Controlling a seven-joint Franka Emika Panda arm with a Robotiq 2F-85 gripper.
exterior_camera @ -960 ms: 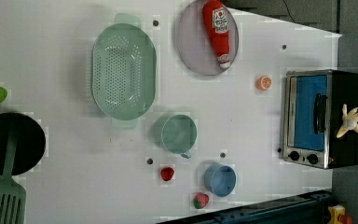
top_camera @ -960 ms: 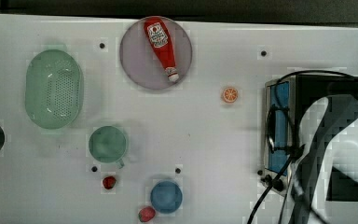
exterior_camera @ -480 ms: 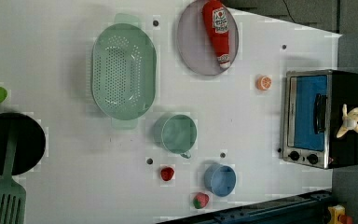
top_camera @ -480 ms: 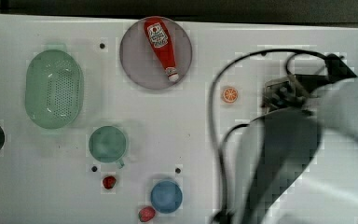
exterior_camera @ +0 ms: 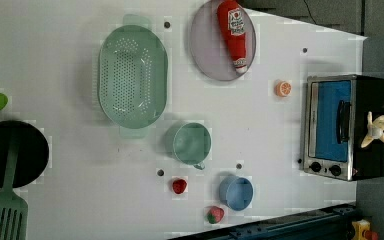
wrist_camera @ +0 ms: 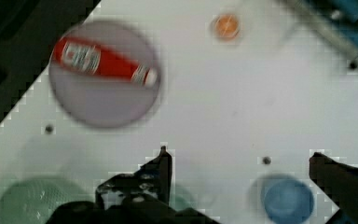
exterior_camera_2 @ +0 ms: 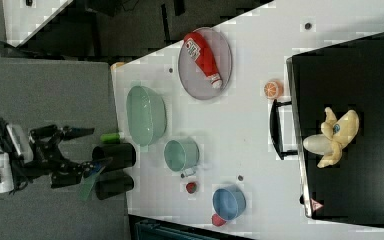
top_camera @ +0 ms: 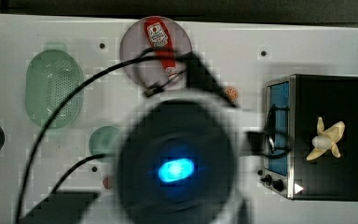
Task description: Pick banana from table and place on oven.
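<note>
The pale yellow banana (top_camera: 326, 140) (exterior_camera: 375, 131) (exterior_camera_2: 332, 136) lies with its peel flaps splayed on the black top of the oven (top_camera: 331, 93) (exterior_camera: 330, 120) (exterior_camera_2: 355, 75), which stands at the right end of the white table (top_camera: 307, 42) in the top view. My arm (top_camera: 177, 163) is a large blurred mass over the table's middle in the top view, left of the oven. In the wrist view my gripper (wrist_camera: 238, 156) is open, nothing between its fingers (wrist_camera: 162, 165), above bare table well away from the banana.
A ketchup bottle (top_camera: 161, 44) lies on a grey plate (exterior_camera: 210, 50). An orange slice (exterior_camera: 283, 88) sits near the oven's door. A green colander (exterior_camera: 132, 82), green cup (exterior_camera: 192, 144), blue cup (exterior_camera: 236, 192), strawberries (exterior_camera: 179, 186), black pan (exterior_camera: 10, 152) and spatula share the table.
In the top view my arm swung from over the oven at the right to the table's middle, uncovering the banana on the oven. The banana has not moved.
</note>
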